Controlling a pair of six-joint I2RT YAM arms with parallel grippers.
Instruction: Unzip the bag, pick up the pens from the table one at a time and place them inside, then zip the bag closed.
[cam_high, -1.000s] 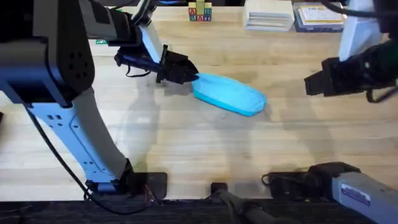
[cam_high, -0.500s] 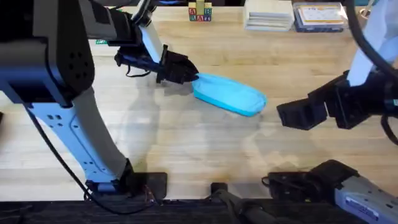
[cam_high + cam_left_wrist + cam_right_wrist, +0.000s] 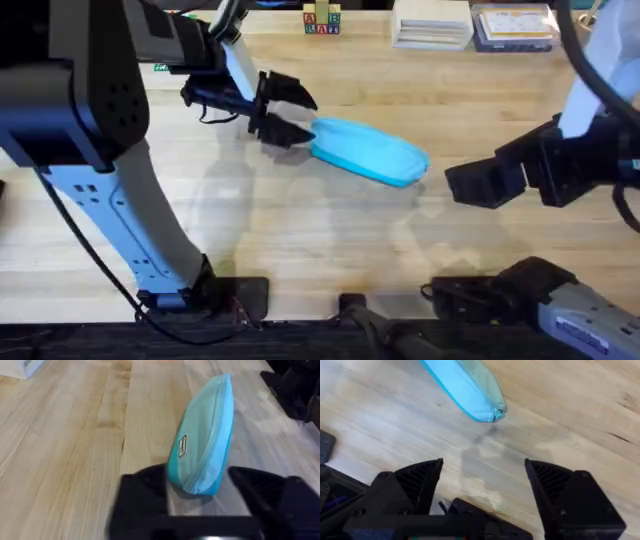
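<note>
The light blue bag (image 3: 370, 150) lies slanted on the table (image 3: 300, 230), and its zipper (image 3: 220, 420) looks closed along the top. My left gripper (image 3: 290, 113) is open at the bag's left end; in the left wrist view the bag (image 3: 205, 435) has its tip between the spread black fingers (image 3: 145, 495) of that gripper (image 3: 197, 497). My right gripper (image 3: 470, 185) hovers open to the right of the bag, a short way off. In the right wrist view the bag's other end (image 3: 470, 387) lies on the table beyond this gripper (image 3: 482, 490). The pens are out of view.
Coloured letter blocks (image 3: 321, 20), a white box (image 3: 432, 25) and a blue book (image 3: 510, 28) stand along the far edge. Bare wood stretches in front of the bag toward the arm bases (image 3: 230, 295).
My left gripper, earlier shut at the bag's left end, has opened and let go. The right arm swung up and left toward the bag a second ago, then held still.
</note>
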